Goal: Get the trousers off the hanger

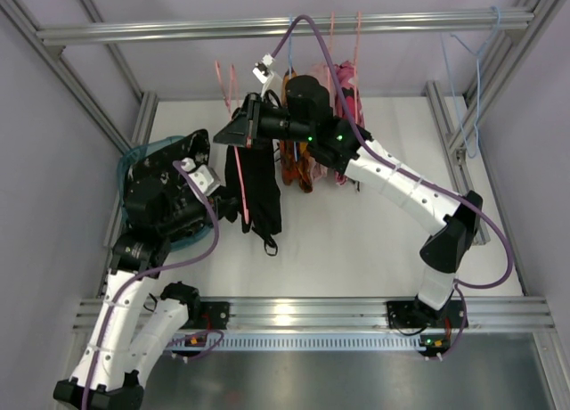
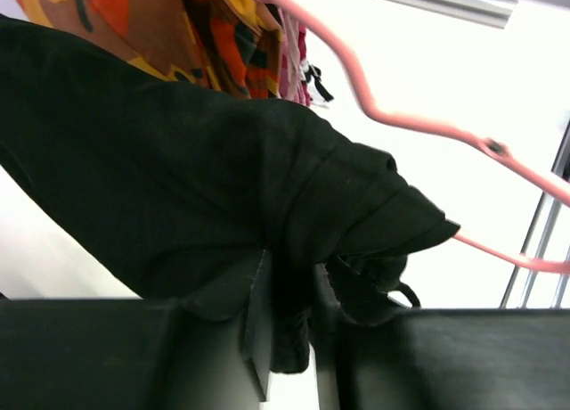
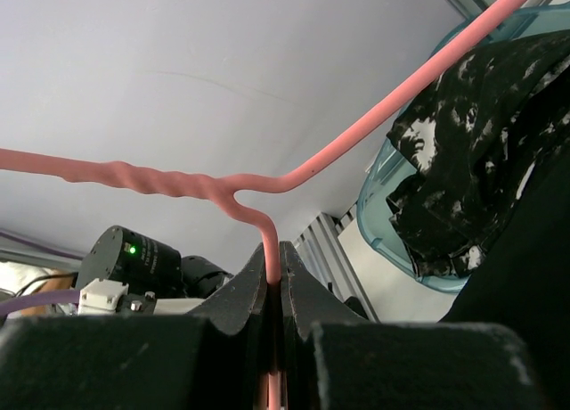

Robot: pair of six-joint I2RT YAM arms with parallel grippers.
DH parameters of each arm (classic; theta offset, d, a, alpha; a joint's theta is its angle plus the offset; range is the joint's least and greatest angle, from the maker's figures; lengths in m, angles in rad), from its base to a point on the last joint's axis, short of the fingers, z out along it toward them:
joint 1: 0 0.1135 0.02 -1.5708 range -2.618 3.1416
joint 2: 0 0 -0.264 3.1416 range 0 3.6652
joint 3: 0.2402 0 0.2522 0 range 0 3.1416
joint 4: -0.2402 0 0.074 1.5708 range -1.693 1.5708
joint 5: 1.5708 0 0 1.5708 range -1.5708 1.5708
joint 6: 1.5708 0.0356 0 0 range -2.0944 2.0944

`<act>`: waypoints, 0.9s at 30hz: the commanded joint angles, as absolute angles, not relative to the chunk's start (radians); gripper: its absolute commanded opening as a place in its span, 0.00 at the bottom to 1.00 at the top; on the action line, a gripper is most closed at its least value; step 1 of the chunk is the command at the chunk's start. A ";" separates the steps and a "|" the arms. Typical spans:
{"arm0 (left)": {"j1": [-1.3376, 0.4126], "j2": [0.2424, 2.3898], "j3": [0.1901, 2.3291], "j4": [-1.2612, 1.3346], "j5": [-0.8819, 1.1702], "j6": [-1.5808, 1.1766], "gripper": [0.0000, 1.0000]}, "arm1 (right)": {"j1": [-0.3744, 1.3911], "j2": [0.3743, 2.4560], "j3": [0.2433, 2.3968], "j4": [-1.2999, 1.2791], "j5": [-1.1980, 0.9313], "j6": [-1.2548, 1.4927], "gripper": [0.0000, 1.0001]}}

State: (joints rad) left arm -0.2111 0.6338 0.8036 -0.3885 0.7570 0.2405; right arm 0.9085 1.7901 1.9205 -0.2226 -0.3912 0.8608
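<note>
The plain black trousers (image 1: 263,196) hang from a pink hanger (image 1: 242,205) over the middle of the table, with a strap loop (image 1: 270,245) dangling below. My left gripper (image 1: 224,194) is shut on a fold of this black cloth (image 2: 294,205); the pink hanger (image 2: 401,120) runs above it. My right gripper (image 1: 233,132) is shut on the pink hanger's wire shoulder, just above the trousers. The black trousers with white speckles (image 3: 463,151) lie in a blue basket (image 3: 383,205) at the left (image 1: 134,160), behind my left arm.
Orange patterned clothing (image 1: 298,165) and pink clothing (image 1: 347,89) hang on other hangers from the top rail (image 1: 267,25), close behind my right wrist. The orange garment also shows in the left wrist view (image 2: 178,18). An empty blue hanger (image 1: 472,71) hangs at the right. Frame posts flank the table.
</note>
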 commanded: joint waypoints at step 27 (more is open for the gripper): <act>-0.368 0.706 0.793 -0.230 0.654 0.163 0.66 | 0.873 1.752 1.974 -0.071 -0.476 0.897 0.00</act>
